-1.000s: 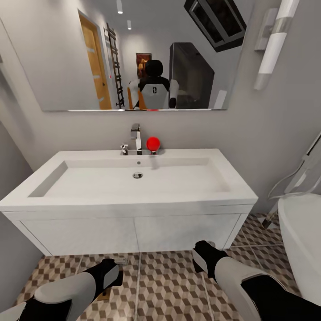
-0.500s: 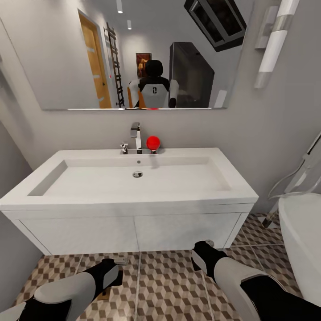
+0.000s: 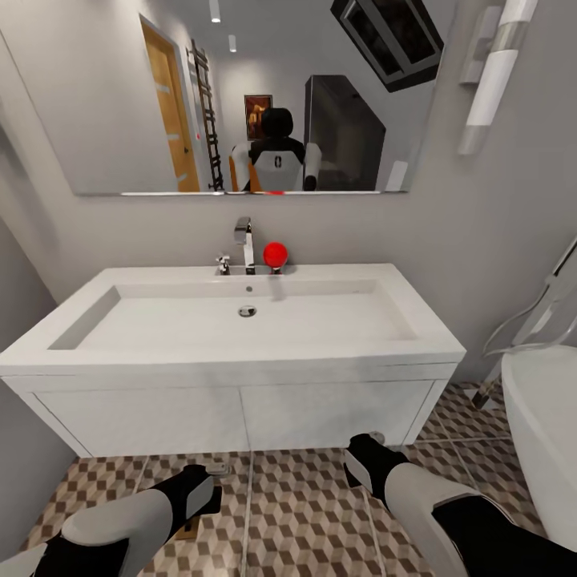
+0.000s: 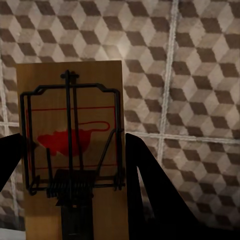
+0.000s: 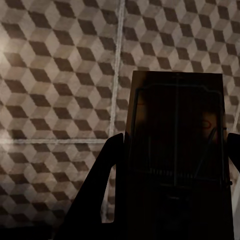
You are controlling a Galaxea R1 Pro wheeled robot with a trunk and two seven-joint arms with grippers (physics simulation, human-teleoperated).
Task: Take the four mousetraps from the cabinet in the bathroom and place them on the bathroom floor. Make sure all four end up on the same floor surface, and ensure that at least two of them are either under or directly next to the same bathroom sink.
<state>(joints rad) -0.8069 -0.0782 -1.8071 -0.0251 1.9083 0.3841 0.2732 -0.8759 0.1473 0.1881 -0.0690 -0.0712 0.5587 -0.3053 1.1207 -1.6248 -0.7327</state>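
Note:
My left gripper (image 4: 72, 141) is shut on a tan mousetrap (image 4: 70, 100) with a red mouse print and a wire spring, held over the cube-patterned bathroom floor (image 4: 200, 75). A dark, shadowed mousetrap (image 5: 177, 115) is clamped in my shut right gripper (image 5: 175, 141). In the head view both grippers, left (image 3: 200, 497) and right (image 3: 362, 461), hang low over the floor (image 3: 296, 513) just in front of the white sink (image 3: 240, 353). A small flat brownish end of the left mousetrap shows against the tiles. The cabinet is out of view.
A chrome faucet (image 3: 244, 244) and a red ball (image 3: 276, 255) stand at the basin's back. The wall mirror (image 3: 240, 96) reflects the robot. A white bathtub (image 3: 545, 417) crowds the right side, and a grey wall (image 3: 24, 449) closes the left.
The head view has shifted slightly, so the sink sits a little higher in the picture. Both grippers keep their mousetraps and have barely moved.

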